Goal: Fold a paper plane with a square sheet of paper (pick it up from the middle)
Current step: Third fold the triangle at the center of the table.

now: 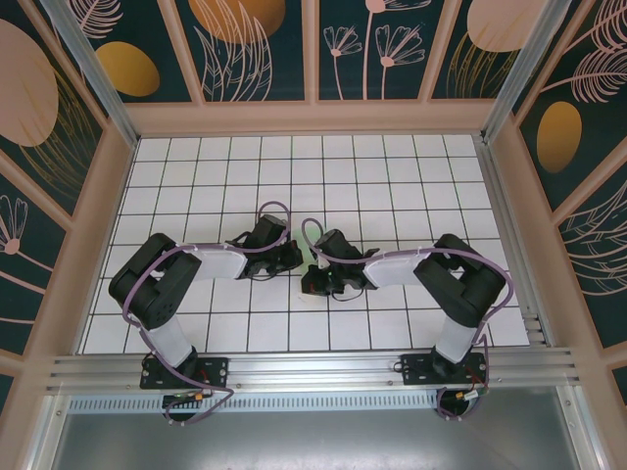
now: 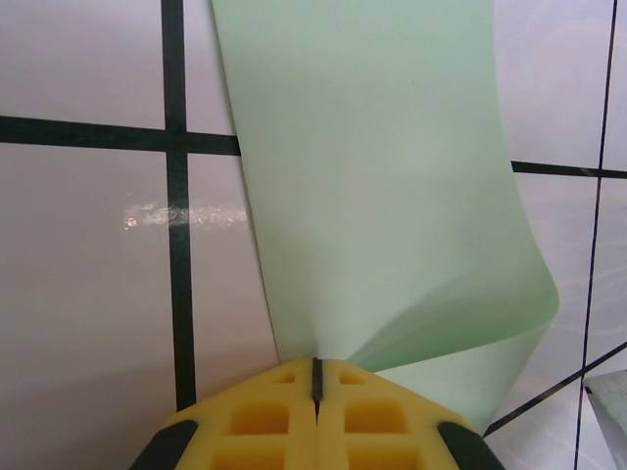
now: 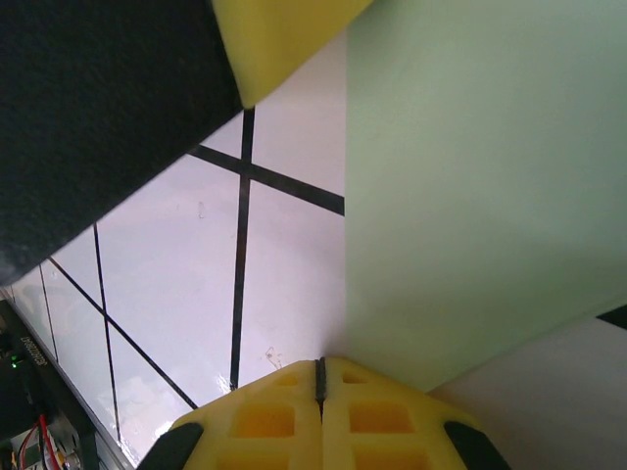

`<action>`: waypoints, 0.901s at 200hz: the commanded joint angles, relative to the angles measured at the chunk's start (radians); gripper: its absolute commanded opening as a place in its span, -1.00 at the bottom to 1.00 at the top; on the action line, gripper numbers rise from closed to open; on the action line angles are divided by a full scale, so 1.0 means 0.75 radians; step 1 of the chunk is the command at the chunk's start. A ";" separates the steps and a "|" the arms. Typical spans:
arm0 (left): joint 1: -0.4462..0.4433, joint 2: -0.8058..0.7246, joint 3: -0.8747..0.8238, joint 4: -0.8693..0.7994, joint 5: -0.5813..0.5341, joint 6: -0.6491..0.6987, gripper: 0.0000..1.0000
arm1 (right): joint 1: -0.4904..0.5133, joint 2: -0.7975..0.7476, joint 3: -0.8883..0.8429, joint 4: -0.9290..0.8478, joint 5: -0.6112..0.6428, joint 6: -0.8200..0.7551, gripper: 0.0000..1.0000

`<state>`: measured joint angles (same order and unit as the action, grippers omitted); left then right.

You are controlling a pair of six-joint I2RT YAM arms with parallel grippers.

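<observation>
Left claw [image 2: 315, 377] and right claw [image 3: 319, 377] both pinch the square sheet of paper [image 2: 372, 176] mid-fold; next likely needs edges aligned, creased.

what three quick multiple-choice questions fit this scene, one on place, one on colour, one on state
1. Where is the pale mint-green paper sheet?
A. near the middle of the white gridded table, between the left hand and right hand
B. against the far wall
C. hanging off the table's left edge

2. What colour are the hands' fingers?
A. red
B. yellow
C. blue

3. What is the state of the left hand?
A. wide open above the sheet
B. shut on nothing
C. shut on the sheet

Answers: 1 A, the top view shows both arm tips meeting mid-table at the green sheet; 2 B, both wrist views show yellow fingers; 3 C, its fingers meet with the sheet's edge pinched between them.
</observation>
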<state>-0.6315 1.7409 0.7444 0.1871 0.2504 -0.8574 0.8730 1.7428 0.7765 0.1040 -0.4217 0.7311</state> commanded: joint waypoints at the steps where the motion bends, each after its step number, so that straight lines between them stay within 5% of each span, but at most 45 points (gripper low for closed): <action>1: 0.001 0.066 -0.029 -0.100 -0.100 0.022 -1.00 | 0.000 -0.092 0.025 -0.048 0.044 -0.017 -0.92; 180: 0.001 0.070 -0.018 -0.099 -0.089 0.030 -1.00 | -0.135 -0.073 0.057 -0.088 0.147 0.008 -0.97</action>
<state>-0.6315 1.7412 0.7448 0.1871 0.2504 -0.8574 0.7830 1.7329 0.7902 0.0784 -0.3305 0.7345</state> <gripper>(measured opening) 0.065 0.043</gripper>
